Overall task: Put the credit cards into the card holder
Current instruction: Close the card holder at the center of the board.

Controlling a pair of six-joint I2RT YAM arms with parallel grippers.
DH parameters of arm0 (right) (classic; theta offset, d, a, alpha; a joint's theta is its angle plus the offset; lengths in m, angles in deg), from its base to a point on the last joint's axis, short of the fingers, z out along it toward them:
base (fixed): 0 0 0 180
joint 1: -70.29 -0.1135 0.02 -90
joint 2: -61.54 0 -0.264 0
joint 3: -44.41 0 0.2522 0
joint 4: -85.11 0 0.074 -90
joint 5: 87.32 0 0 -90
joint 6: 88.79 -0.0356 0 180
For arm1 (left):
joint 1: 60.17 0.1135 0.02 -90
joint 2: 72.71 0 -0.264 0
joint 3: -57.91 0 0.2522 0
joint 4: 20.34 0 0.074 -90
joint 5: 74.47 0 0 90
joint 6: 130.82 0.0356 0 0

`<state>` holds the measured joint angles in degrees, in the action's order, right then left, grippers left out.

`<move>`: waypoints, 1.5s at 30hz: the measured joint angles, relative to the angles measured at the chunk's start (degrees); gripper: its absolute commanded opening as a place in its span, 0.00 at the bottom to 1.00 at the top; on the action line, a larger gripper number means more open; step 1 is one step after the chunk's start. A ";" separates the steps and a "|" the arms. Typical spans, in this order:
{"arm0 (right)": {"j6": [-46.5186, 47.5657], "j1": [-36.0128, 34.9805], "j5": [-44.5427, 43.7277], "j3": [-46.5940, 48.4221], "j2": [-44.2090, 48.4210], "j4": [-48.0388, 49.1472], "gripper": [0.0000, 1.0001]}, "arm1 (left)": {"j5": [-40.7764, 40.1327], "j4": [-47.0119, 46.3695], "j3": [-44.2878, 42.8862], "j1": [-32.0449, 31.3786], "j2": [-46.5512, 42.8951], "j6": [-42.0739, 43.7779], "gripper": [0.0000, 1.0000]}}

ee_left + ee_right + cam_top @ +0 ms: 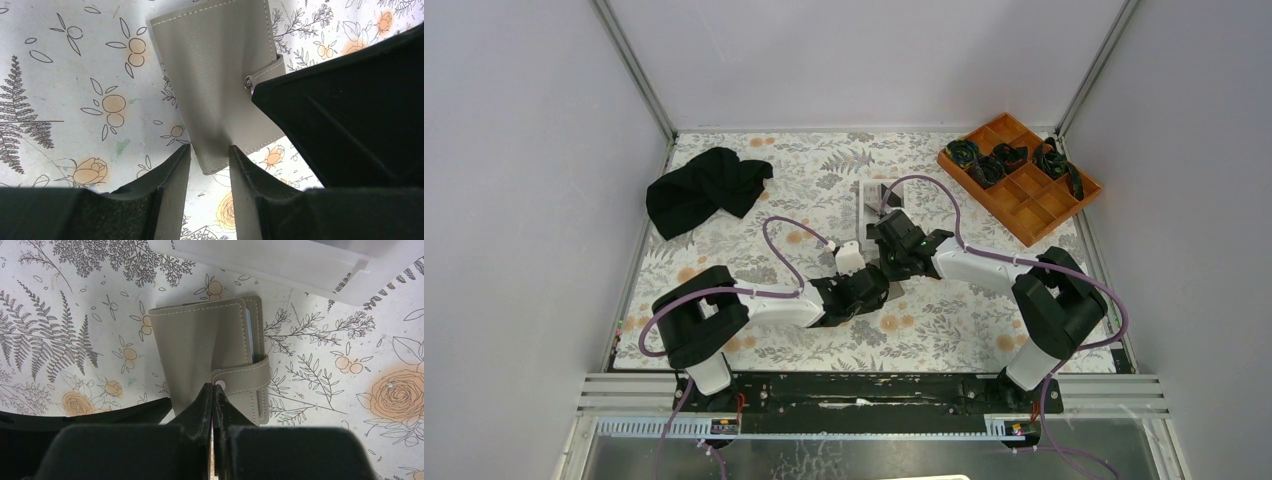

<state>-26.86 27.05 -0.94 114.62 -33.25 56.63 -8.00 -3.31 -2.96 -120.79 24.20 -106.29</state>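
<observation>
Two grippers are facing holder (200,345) at their 12 o'clock: right gripper (214,390) pressing together at snap (220,385), left gripper (210,150) standing apart.

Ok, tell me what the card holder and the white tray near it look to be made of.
Card holder: leather or an imitation, the look leaves it open. It is matte grey with a fine grain, pale stitching along the edges, and a strap closed by a metal snap. Tray: probably plastic, with a smooth, milky white wall that looks slightly see-through.
</observation>
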 measured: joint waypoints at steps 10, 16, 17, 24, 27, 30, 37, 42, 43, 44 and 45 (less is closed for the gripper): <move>-0.02 -0.17 -0.70 0.42 -0.02 -0.07 0.00 | 0.02 -0.72 0.37 0.00 -0.02 0.00 0.42; -0.02 -0.26 -1.55 0.94 -0.37 0.02 0.00 | 0.09 -1.64 0.92 0.00 -0.22 -0.02 0.42; -0.02 -0.26 -1.55 1.07 -0.83 0.02 0.00 | 0.11 -1.73 0.96 0.00 -0.22 -0.02 0.42; -0.04 -0.26 -1.73 1.55 -2.14 0.22 0.00 | 0.15 -1.95 1.09 0.04 -0.28 -0.02 0.42; -0.07 -0.26 -1.73 1.55 -2.23 0.24 0.00 | 0.22 -2.23 1.33 0.31 -0.42 -0.02 0.42; -0.07 -0.26 -1.73 1.57 -2.51 0.44 0.00 | 0.22 -2.51 1.53 0.31 -0.50 -0.04 0.42; -0.11 -0.28 -1.73 1.68 -2.69 0.44 0.00 | 0.61 -2.86 2.19 0.68 -1.01 -0.04 0.43; -0.24 -0.28 -1.75 1.68 -2.75 0.48 0.00 | 0.70 -3.02 2.56 0.74 -1.33 0.00 0.43; -0.24 -0.28 -1.73 1.68 -2.78 0.50 0.00 | 0.72 -3.02 2.64 0.79 -1.40 0.00 0.43; -0.26 -0.28 -1.73 1.68 -2.78 0.55 0.00 | 0.79 -3.02 2.69 0.83 -1.46 0.00 0.43; -0.26 -0.28 -1.73 1.68 -2.80 0.61 0.00 | 0.90 -3.04 2.73 0.90 -1.51 0.00 0.43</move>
<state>-27.13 26.76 -2.66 116.30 -36.05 57.25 -7.11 -6.35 -0.23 -119.89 22.69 -106.29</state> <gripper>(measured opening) 0.010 0.425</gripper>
